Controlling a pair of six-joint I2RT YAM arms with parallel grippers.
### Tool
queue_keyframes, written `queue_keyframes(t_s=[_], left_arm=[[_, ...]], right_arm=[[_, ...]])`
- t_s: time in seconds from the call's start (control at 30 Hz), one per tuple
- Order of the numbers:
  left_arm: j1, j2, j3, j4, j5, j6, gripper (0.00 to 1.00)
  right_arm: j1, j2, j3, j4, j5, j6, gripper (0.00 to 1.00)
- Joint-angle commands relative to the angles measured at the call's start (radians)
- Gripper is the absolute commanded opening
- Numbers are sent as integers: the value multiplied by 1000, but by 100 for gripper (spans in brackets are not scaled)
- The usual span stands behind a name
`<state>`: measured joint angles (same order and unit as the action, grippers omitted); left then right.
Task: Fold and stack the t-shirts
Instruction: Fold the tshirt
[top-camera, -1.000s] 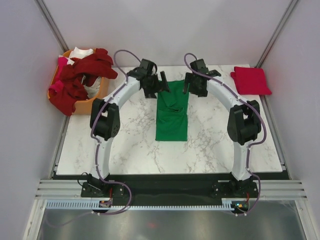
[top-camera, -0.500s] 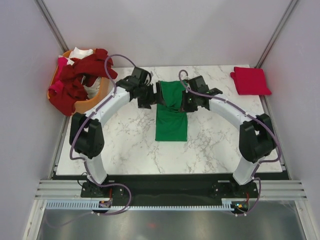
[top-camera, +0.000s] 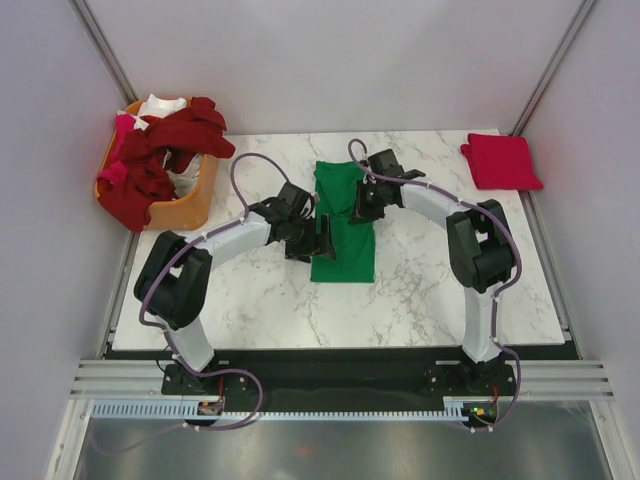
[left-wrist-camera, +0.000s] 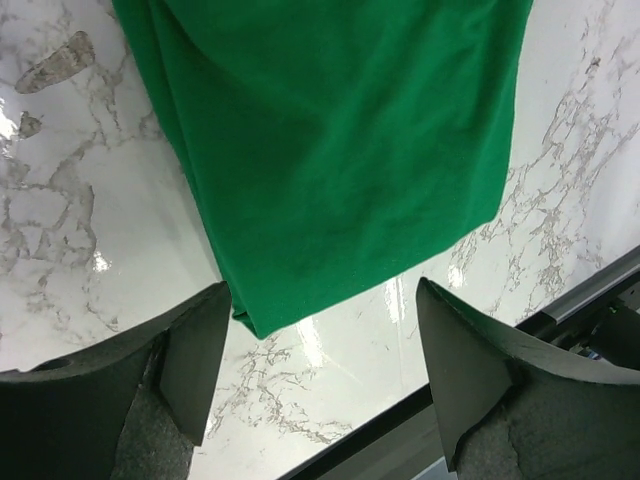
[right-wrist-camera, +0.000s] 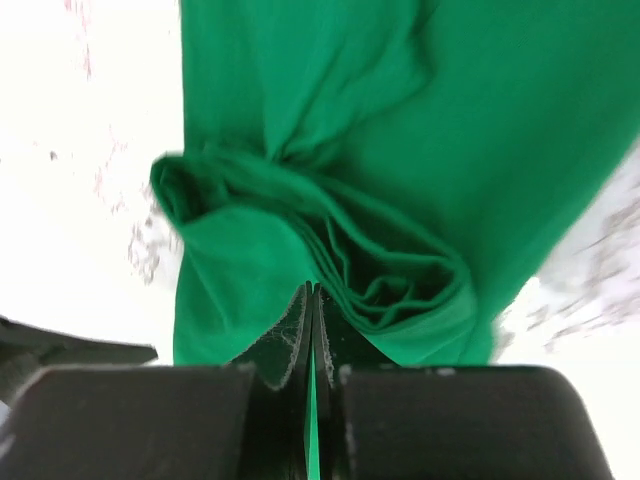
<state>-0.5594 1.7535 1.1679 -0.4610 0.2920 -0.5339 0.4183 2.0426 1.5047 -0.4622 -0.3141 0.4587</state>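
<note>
A bright green t-shirt (top-camera: 345, 252) lies as a long folded strip in the middle of the marble table (top-camera: 250, 300). My left gripper (top-camera: 322, 238) hovers open at its near left corner; in the left wrist view that corner (left-wrist-camera: 255, 320) sits between the spread fingers (left-wrist-camera: 200, 350). My right gripper (top-camera: 360, 207) is on the strip's right edge, shut on a bunched fold of the green cloth (right-wrist-camera: 400, 270), with the fingertips (right-wrist-camera: 300, 320) pressed together. A folded bright red t-shirt (top-camera: 502, 162) lies at the far right corner.
An orange basket (top-camera: 188, 205) stands at the far left, heaped with dark red t-shirts (top-camera: 165, 150), a white one (top-camera: 158, 104) and a pink one (top-camera: 122, 125). Grey walls close in the table on three sides. The table's near edge (left-wrist-camera: 480, 340) shows just past my left fingers.
My right gripper has shut on the green shirt's far right edge. My left arm has swung from the shirt's far left down to its near left corner, jaws narrowing slightly.
</note>
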Motion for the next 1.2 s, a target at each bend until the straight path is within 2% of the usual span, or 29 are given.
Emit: queue_keyframes(t_s=[0.0,0.23,0.43,0.5,0.6,0.67,0.73,0.77,0.87,0.93,1.03,1.17], left_arm=[[-10,-12,-27,70,18,-21,82],[-10,-110,-102,68,-11,-17,82],[-10,-233,-172,64,-53,-18,81],[-10,-250,-183,64,-59,-20,81],[-10,-264,-200,67,-65,-24,80],[-10,-261,-212,71,-67,-34,80],[-10,-255,-226,84,-60,-40,80],[-10,-252,-240,103,-59,-44,80],[-10,-247,-267,146,-28,-60,80],[-10,-235,-277,179,-13,-69,80],[-10,-217,-277,200,2,-78,80],[-10,-192,-286,232,25,-97,80]], right_arm=[[-42,33,78,13,3,-11,3],[-104,88,78,-4,38,-46,1],[-105,-33,104,-44,72,-118,3],[-107,-83,121,-68,118,-129,27],[-105,-223,106,-87,165,-137,75],[-107,-278,45,-92,173,-140,83],[-105,-353,-30,-86,152,-138,84],[-107,-376,-123,-79,141,-141,84],[-107,-433,-320,-40,87,-146,79],[-105,-469,-452,44,35,-123,77],[-107,-510,-561,123,-73,-77,75],[-104,-539,-666,187,-108,-51,74]])
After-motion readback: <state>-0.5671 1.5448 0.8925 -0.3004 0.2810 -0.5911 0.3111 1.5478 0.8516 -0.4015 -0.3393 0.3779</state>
